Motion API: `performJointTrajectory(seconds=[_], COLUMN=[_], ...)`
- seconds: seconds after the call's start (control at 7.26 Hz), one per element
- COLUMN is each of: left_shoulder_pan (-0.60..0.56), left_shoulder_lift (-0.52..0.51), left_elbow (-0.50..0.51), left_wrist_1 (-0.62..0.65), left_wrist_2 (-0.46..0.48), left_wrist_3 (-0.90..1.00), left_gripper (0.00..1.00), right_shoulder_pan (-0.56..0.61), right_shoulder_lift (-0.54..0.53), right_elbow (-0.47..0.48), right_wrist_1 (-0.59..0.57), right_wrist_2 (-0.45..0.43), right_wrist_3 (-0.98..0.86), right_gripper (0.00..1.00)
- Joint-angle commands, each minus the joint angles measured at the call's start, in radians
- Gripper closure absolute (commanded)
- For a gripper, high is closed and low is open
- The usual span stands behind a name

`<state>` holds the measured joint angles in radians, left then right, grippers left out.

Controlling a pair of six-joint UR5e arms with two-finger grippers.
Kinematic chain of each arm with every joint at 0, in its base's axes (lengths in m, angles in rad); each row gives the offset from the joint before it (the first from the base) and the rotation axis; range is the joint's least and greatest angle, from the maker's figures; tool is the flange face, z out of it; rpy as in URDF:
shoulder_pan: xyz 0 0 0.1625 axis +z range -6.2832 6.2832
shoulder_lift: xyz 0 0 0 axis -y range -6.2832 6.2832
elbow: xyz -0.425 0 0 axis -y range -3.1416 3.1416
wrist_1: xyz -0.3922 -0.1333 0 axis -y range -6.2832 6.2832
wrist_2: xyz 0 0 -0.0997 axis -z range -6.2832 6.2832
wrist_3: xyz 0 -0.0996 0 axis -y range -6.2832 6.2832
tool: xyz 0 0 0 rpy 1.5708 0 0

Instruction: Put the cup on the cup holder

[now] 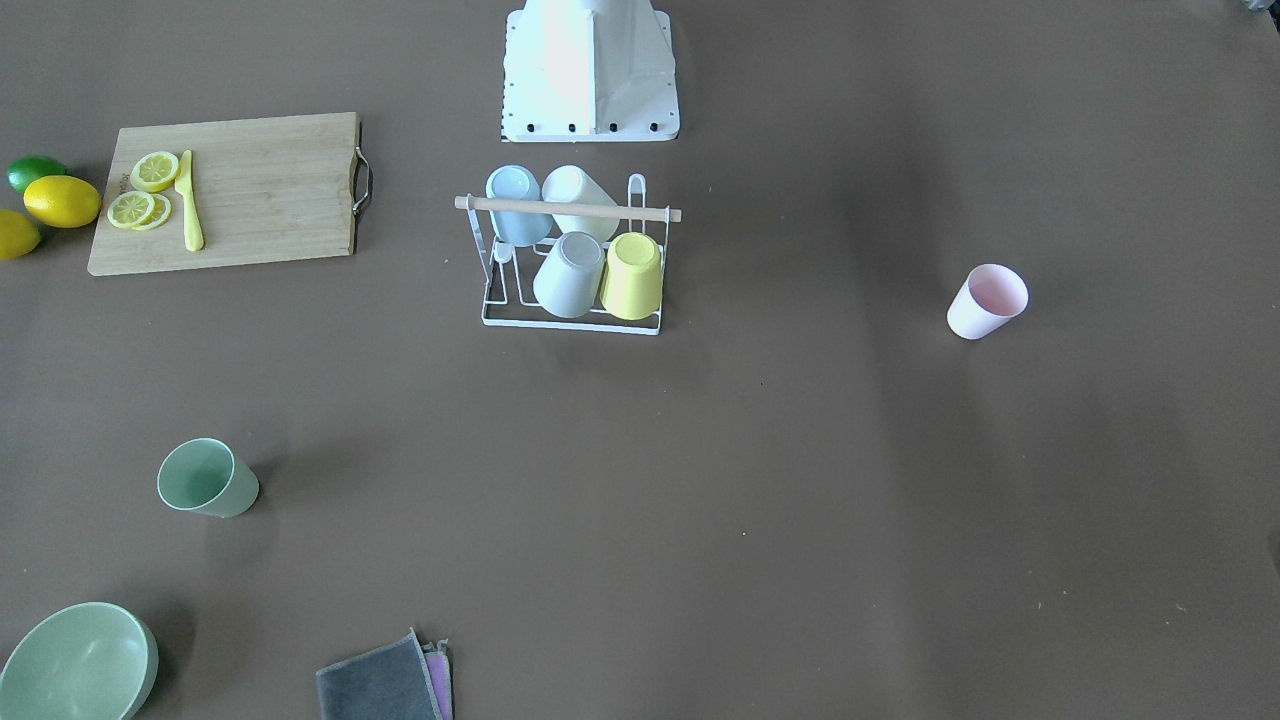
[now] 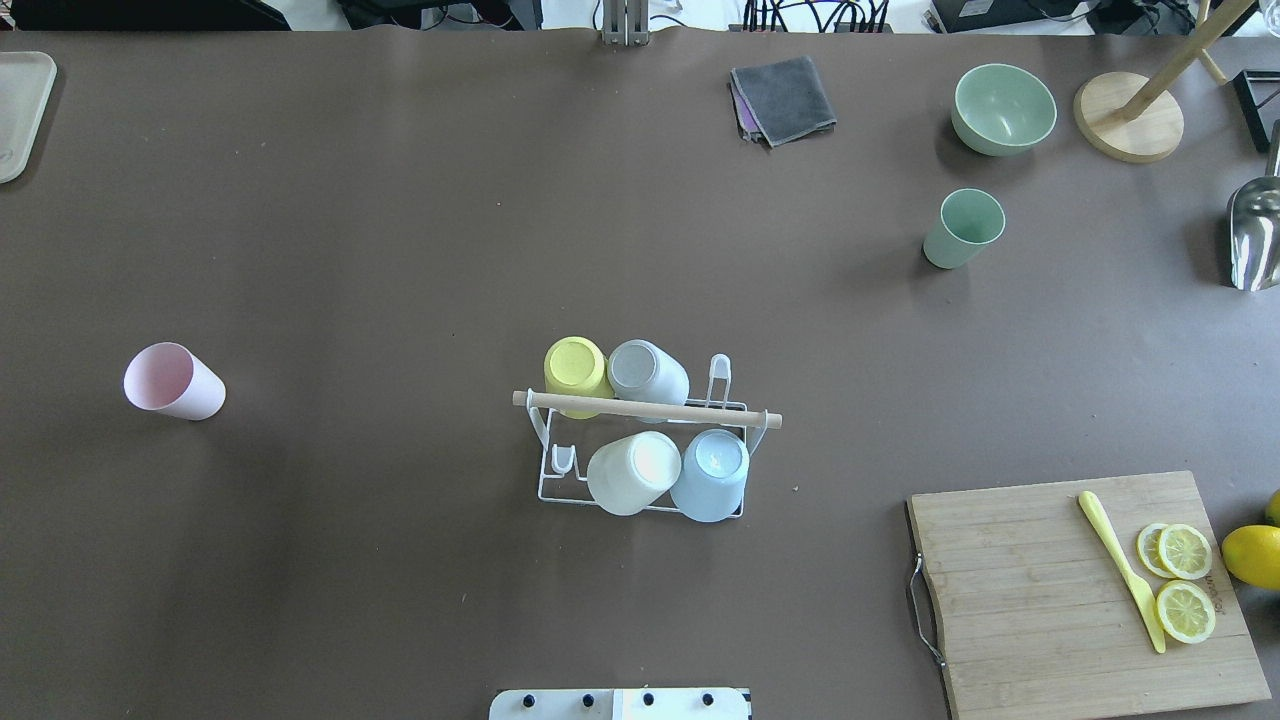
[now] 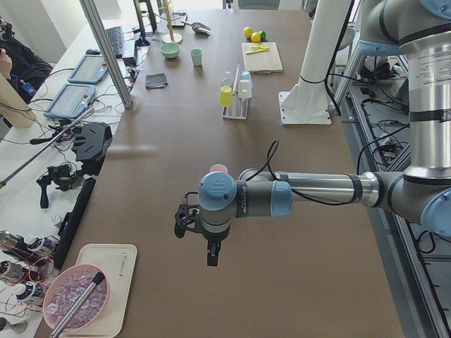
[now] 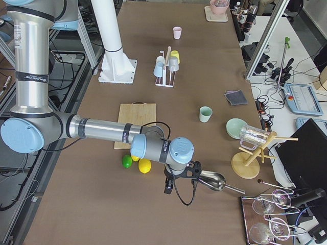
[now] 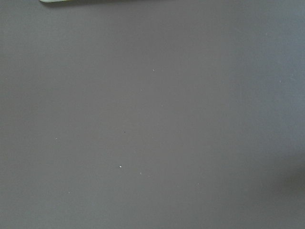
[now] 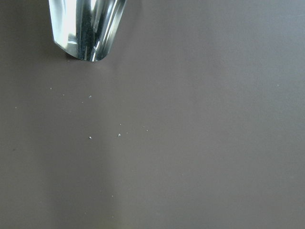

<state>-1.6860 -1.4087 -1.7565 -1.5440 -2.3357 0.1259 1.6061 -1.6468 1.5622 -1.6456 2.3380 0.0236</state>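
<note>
The white wire cup holder [image 2: 552,470] with a wooden rod handle stands mid-table near the robot base; it also shows in the front view [image 1: 497,300]. Several cups hang upside down on it: yellow, grey, white and blue. A pink cup [image 2: 172,381] stands upright at the table's left, and a green cup [image 2: 963,228] stands at the far right. My left gripper [image 3: 197,239] hovers over bare table beyond the pink cup. My right gripper [image 4: 180,179] hovers by a metal scoop. Both show only in side views, so I cannot tell whether they are open or shut.
A wooden cutting board [image 2: 1040,600] with lemon slices and a yellow knife lies near right, with whole lemons [image 2: 1252,555] beside it. A green bowl [image 2: 1003,108], a grey cloth [image 2: 785,98], a metal scoop [image 2: 1255,235] and a wooden stand [image 2: 1130,130] sit at the far right.
</note>
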Motion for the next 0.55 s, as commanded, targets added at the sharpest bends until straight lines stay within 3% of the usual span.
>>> performJointTrajectory(seconds=[0.0, 0.41], left_shoulder_pan=[-0.001, -0.001], left_shoulder_lift=[0.004, 0.002], left_elbow=[0.034, 0.159], left_wrist_1=[-0.066, -0.232], left_wrist_2=[-0.001, -0.007], left_wrist_3=[-0.003, -0.008], left_gripper=[0.02, 0.02], right_shoulder_pan=[0.000, 0.000], right_shoulder_lift=[-0.010, -0.015], right_elbow=[-0.016, -0.021], right_wrist_1=[0.103, 0.122], right_wrist_2=[-0.002, 0.000], right_wrist_3=[0.002, 0.007], right_gripper=[0.00, 0.00])
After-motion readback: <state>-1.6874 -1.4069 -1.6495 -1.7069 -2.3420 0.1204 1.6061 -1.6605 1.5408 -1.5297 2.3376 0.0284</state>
